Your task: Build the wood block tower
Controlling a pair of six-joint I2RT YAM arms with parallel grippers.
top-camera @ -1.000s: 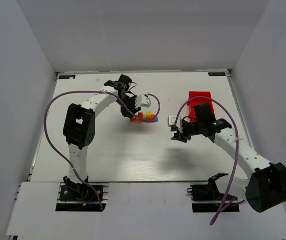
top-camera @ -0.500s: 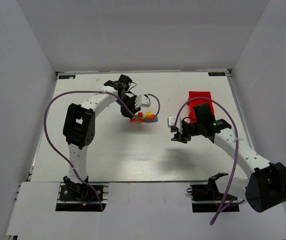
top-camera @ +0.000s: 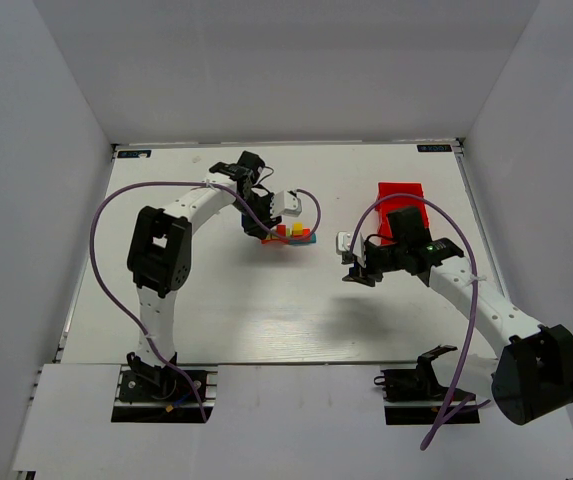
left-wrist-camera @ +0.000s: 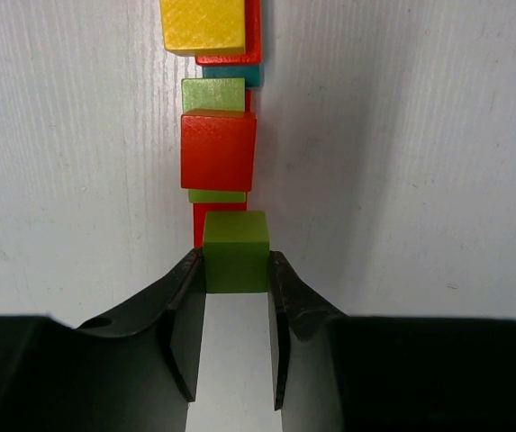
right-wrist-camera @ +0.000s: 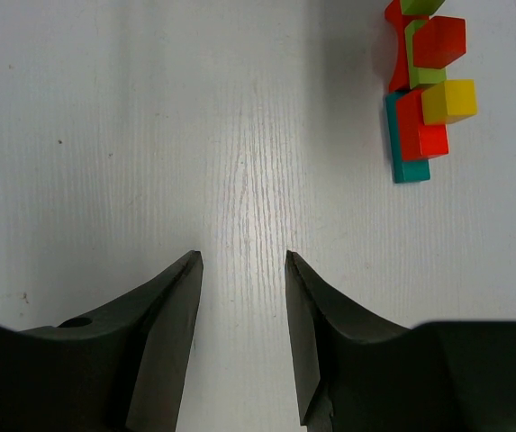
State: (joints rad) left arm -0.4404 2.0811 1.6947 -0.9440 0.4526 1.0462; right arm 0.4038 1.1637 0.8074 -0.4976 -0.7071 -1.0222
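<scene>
The tower stands mid-table: red and teal bars below, red, yellow and green cubes above. In the left wrist view it runs up the frame: a yellow cube, a red cube, a teal bar. My left gripper is shut on a lime-green cube over the tower's near end, above a red bar. My right gripper is open and empty over bare table, right of the tower.
A red plastic tray stands at the right, behind my right arm. White walls close in the table on the left, back and right.
</scene>
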